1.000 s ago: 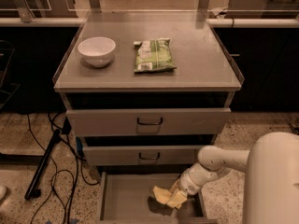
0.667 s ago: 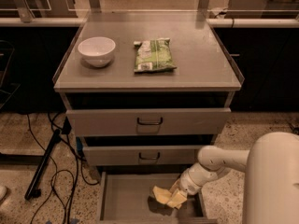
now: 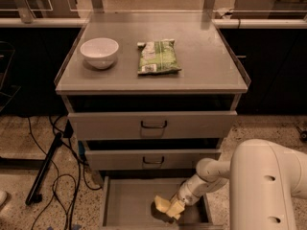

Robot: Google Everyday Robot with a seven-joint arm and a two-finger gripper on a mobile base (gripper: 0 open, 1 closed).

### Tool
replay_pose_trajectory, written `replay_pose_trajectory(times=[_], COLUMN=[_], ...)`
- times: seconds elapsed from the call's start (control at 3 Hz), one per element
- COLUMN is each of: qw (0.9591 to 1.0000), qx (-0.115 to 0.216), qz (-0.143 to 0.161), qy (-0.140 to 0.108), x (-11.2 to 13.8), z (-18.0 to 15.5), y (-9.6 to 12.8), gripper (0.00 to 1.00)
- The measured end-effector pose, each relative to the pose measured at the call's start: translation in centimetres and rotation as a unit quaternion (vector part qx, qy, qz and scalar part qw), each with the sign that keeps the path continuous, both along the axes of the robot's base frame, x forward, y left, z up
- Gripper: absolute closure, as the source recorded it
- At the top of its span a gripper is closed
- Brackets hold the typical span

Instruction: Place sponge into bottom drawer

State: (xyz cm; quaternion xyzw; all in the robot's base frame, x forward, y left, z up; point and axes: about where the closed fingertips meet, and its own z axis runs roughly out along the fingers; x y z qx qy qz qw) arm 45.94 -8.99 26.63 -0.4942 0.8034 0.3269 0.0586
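Observation:
The bottom drawer (image 3: 125,206) is pulled open at the foot of the grey cabinet, a shallow tray with a flat grey floor. The pale yellow fingers of my gripper are inside it, toward the right side, low over or on the floor. My gripper (image 3: 174,209) reaches down into the drawer from the right, its fingers shut. The white arm (image 3: 268,186) fills the lower right corner.
On the cabinet top (image 3: 211,66) stand a white bowl (image 3: 99,52) and a green snack packet (image 3: 158,56). Two upper drawers with dark loop handles (image 3: 154,125) are slightly ajar. Black cables and a dark stand (image 3: 45,169) lie on the floor at the left.

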Motion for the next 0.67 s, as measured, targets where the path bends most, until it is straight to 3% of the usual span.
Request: replay_pose_trajectory(times=[0.67], qw=[0.9997], qx=[0.016], qz=[-0.015], qy=[0.009], x=[-0.1], z=[-1.4], y=[1.2], gripper=[1.0])
